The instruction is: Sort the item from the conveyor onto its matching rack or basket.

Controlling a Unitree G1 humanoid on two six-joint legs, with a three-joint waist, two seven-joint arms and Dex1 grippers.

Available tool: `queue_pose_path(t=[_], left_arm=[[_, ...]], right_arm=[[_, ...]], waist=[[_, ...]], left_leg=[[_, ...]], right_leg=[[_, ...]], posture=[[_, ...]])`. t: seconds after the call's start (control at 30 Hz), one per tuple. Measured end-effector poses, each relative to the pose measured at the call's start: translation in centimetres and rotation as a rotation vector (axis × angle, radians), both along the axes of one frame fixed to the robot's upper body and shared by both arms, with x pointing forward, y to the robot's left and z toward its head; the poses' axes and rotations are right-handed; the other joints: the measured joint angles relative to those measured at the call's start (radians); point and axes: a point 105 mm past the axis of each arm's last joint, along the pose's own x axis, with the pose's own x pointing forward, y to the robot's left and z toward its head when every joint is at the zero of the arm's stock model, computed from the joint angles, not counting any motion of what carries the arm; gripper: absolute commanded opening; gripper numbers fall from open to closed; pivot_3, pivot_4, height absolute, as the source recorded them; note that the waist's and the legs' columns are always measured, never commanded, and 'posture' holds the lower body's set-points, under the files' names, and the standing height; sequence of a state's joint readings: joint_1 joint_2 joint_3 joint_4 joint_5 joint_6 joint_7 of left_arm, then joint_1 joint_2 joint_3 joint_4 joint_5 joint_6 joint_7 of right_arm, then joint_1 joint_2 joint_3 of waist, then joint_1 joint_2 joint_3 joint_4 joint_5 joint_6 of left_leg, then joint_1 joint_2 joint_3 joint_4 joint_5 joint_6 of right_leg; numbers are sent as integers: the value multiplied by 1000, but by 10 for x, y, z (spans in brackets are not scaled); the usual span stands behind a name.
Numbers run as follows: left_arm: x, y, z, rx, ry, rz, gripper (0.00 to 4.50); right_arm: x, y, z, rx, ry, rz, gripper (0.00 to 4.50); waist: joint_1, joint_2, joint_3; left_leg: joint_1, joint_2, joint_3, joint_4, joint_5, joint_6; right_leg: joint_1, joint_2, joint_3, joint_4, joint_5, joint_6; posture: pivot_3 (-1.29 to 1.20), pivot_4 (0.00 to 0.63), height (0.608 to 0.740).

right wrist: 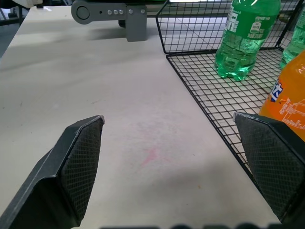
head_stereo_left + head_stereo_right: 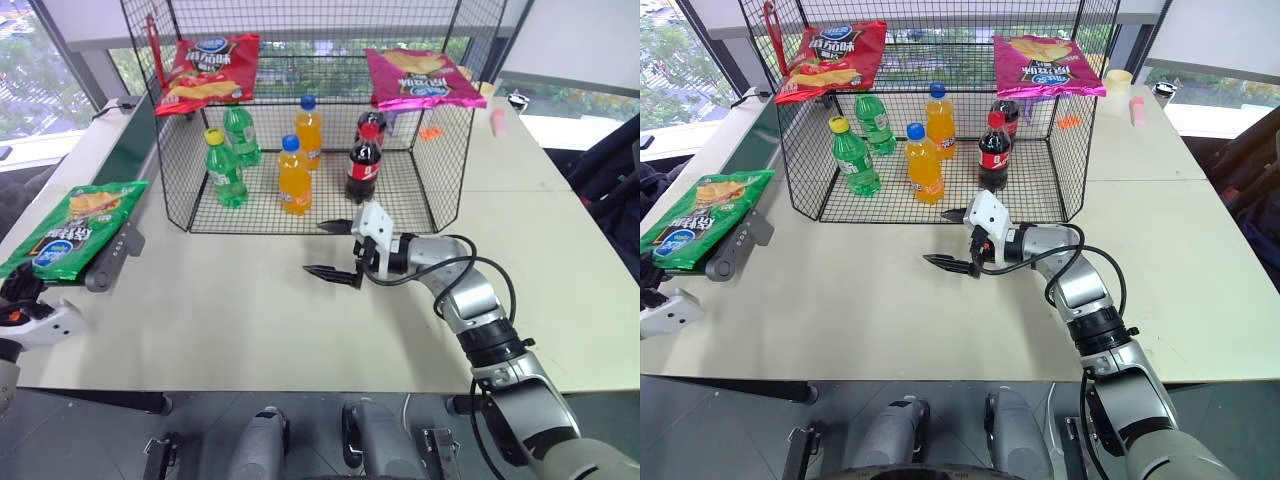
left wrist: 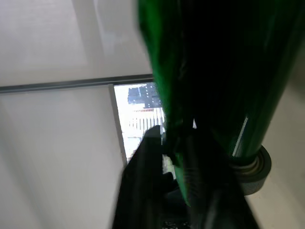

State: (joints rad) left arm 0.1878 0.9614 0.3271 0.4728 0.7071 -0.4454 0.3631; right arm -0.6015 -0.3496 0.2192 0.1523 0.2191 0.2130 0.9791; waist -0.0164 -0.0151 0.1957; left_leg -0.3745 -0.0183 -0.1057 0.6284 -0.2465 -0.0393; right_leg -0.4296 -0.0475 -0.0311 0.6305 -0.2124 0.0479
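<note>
The step in hand looks like the grab. The green crisp bag (image 2: 72,226) is seen lying at the near end of the conveyor (image 2: 118,150), on the robot's left side, with its near edge hanging past the roller end. The left gripper (image 3: 183,157) is seen close up in the left wrist view, with its black fingers (image 3: 143,171) pinched together on the shiny green edge of the bag. So the bag is judged to be clenched by the left claw, but not yet lifted away from the belt.

Next, the bag probably has to be raised and carried over to the flat wire top shelf (image 2: 300,65) of the black cage. A red crisp bag (image 2: 208,70) and a pink crisp bag (image 2: 415,78) are already laid there, with a bare patch of grid between them. That gap looks like the likely spot. The bag is thin and floppy, so it may sag or slip if it is swung fast.

The right gripper (image 2: 338,250) is held over the white table (image 2: 230,310), just in front of the cage, well apart from the bag. Its jaws are spread wide and nothing is held in them. Green, orange and cola bottles are stood on the cage floor.
</note>
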Motion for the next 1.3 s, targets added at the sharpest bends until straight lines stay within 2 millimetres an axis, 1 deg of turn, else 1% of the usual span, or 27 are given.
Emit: queue_pose_path(t=[0.1,0.27,0.37,0.43,0.5,0.63,0.73,0.87,0.97,1.07,1.13,1.2,1.3], left_arm=[[-1,1,-2,-7,1,2,39],[-3,3,-1,-31,-4,3,39],[-12,5,6,-115,-18,1,39],[-18,6,13,-165,-27,-9,39],[-22,4,28,-216,-60,-34,39],[-30,2,67,-310,-146,-77,39],[-35,-1,87,-425,-171,-117,39],[-42,0,107,-581,-155,-147,39],[-44,2,132,-686,-218,-184,39],[-42,1,157,-799,-274,-243,39],[-38,-3,178,-887,-307,-304,39],[-34,-13,194,-990,-308,-388,39],[-27,-31,201,-1156,-259,-508,39]], right_arm=[[0,0,0,0,-1,-3,4500],[1,-1,0,0,-2,-9,4500],[1,-1,0,0,-3,-11,4500],[1,-1,0,1,-3,-10,4500],[1,-1,0,0,-3,-10,4500],[0,2,1,6,-2,2,4500],[0,4,0,11,5,12,4500],[2,7,3,11,-2,26,4500],[3,8,6,14,-9,34,4500],[5,10,8,17,-15,40,4500],[5,11,8,21,-18,43,4500],[5,12,9,25,-23,45,4500],[5,14,10,37,-23,40,4500]], waist=[[1,0,0],[0,0,0],[-2,0,0],[-1,0,0],[0,0,0],[3,0,0],[0,-1,0],[-3,0,0],[-2,-1,0],[1,-1,0],[0,-2,0],[-2,-2,1],[-4,-2,1]], left_leg=[[0,0,0,0,0,0],[0,0,0,0,0,0],[0,3,1,-1,0,0],[0,3,0,-1,0,0],[0,3,1,-1,0,0],[0,3,1,0,0,0],[-1,3,1,0,0,0],[0,4,2,0,0,0],[0,5,2,0,0,0],[0,5,1,0,0,0],[-1,4,1,0,0,0],[0,4,2,0,0,0],[0,3,2,0,0,0]], right_leg=[[0,-1,0,0,0,0],[0,-1,0,0,0,0],[0,-2,0,-1,0,0],[-1,-1,0,-1,-2,-3],[-1,-2,0,-1,-2,-4],[0,-2,0,-1,-2,-4],[0,-1,0,-1,-2,-4],[0,1,0,-1,-2,-4],[0,2,0,-1,-2,-5],[0,3,0,-1,-2,-5],[0,4,0,-1,-2,-5],[0,3,0,-1,-2,-5],[0,3,0,-1,-2,-4]], posture=[[0,150,740],[0,150,740],[0,150,740],[0,150,740],[0,150,740],[0,150,740],[0,150,740],[0,150,740],[0,150,740],[0,150,740],[0,150,740],[0,150,740],[0,150,740]])
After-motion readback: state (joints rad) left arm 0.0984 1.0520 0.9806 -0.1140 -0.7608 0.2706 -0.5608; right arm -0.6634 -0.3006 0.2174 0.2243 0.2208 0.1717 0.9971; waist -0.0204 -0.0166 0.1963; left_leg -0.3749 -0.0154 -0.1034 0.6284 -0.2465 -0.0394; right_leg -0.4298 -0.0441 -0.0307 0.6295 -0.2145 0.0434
